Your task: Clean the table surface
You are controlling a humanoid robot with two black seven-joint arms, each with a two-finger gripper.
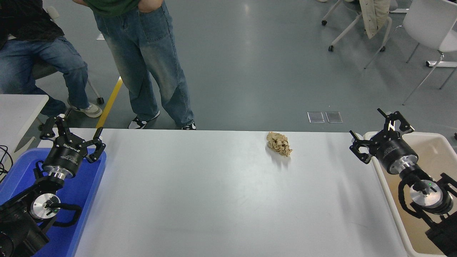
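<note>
The wide matte white table surface (214,200) fills the middle; a crumpled tan paper wad (279,143) lies near its far edge, probably light and soft, best pinched across its bulk; the right gripper (380,135), fingers spread, hovers over the beige plastic bin's (403,228) corner; the left gripper (71,134), also spread, sits parked above a blue tray (85,214).

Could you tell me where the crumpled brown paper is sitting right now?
In the head view, the crumpled brown paper lies on the table surface near its far edge, right of centre, left of the open right end effector.

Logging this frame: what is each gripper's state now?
Left black gripper: open, empty, over blue plastic tray.
Right black gripper: open, empty, beside beige plastic bin.
</note>
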